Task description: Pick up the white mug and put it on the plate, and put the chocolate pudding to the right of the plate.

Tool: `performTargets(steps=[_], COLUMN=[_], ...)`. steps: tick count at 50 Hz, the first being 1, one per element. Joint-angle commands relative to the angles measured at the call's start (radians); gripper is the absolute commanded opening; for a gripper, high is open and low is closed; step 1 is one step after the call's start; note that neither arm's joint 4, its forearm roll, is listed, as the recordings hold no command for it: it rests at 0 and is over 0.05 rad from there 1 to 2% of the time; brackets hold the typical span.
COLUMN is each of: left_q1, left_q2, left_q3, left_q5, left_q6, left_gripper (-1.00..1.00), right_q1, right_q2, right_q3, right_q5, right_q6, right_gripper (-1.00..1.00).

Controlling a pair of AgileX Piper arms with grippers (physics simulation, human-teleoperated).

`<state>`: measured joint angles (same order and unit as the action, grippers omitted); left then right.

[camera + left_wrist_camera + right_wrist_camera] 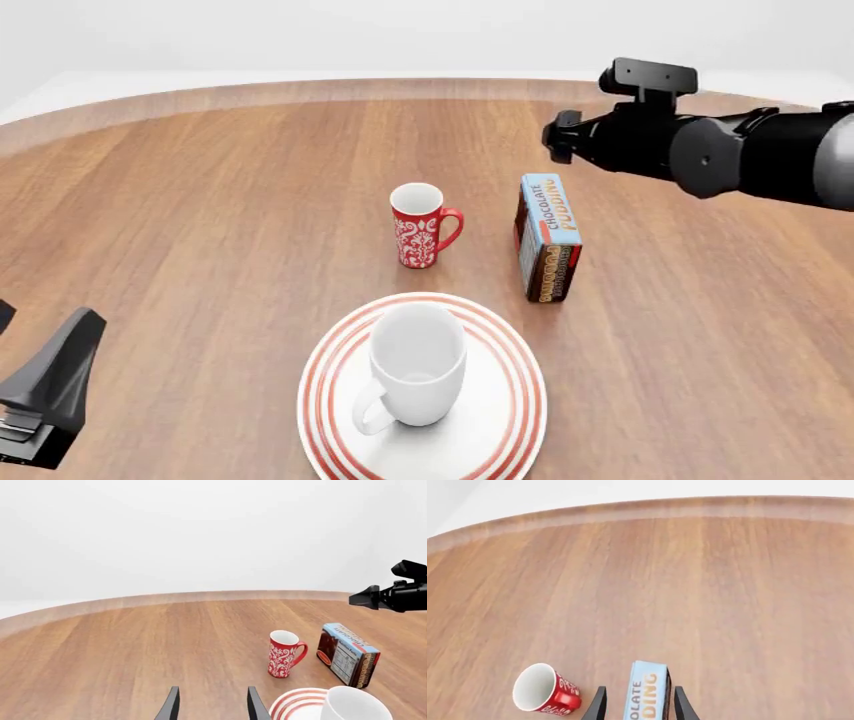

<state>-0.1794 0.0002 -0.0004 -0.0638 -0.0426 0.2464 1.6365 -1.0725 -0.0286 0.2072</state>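
**Pudding carton lined up between the right fingers**

With the white mug [416, 368] already standing upright on the plate [515, 352], handle toward the near left, the step in hand looks to be the grasp on the chocolate pudding [549, 238]. The right wrist view shows the right gripper [637, 704] spread open, empty, one finger on either side of the carton's light blue face. To do it well, I would lower until the fingers straddle the narrow sides squarely, close on the flat cardboard faces and lift straight up, since a tall slim box tips easily if nudged off-centre. It then belongs on the bare wood to the right of the plate.

The carton stands upright on the counter [200, 200], beyond the plate and in line with its right edge, near the red mug [422, 226] but apart from it. It is crisp-edged card, with brown and red sides. Both mugs read as glossy ceramic with loop handles, the white one wider and rounded. The counter is smooth wood grain with a paler curved rim. The left gripper [209, 705] is open too, holding nothing, hanging well to the left of the plate.
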Motion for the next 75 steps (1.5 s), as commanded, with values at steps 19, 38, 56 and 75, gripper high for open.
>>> performTargets(steps=[19, 38, 56, 75], left_q1=[-0.001, 0.0, 0.0, 0.004], left_q2=[0.0, 0.0, 0.0, 0.0], left_q3=[0.0, 0.0, 0.0, 0.0], left_q5=[0.0, 0.0, 0.0, -0.001], left_q6=[0.0, 0.0, 0.0, 0.003], left_gripper=[1.0, 1.0, 1.0, 1.0], right_q1=[0.0, 0.003, 0.002, 0.011], right_q2=[0.063, 0.091, 0.123, 0.154], right_q3=[0.016, 0.033, 0.03, 0.02], right_q5=[-0.03, -0.046, -0.054, -0.056], right_q6=[0.018, 0.017, 0.013, 0.009], right_gripper=[1.0, 1.0, 1.0, 1.0])
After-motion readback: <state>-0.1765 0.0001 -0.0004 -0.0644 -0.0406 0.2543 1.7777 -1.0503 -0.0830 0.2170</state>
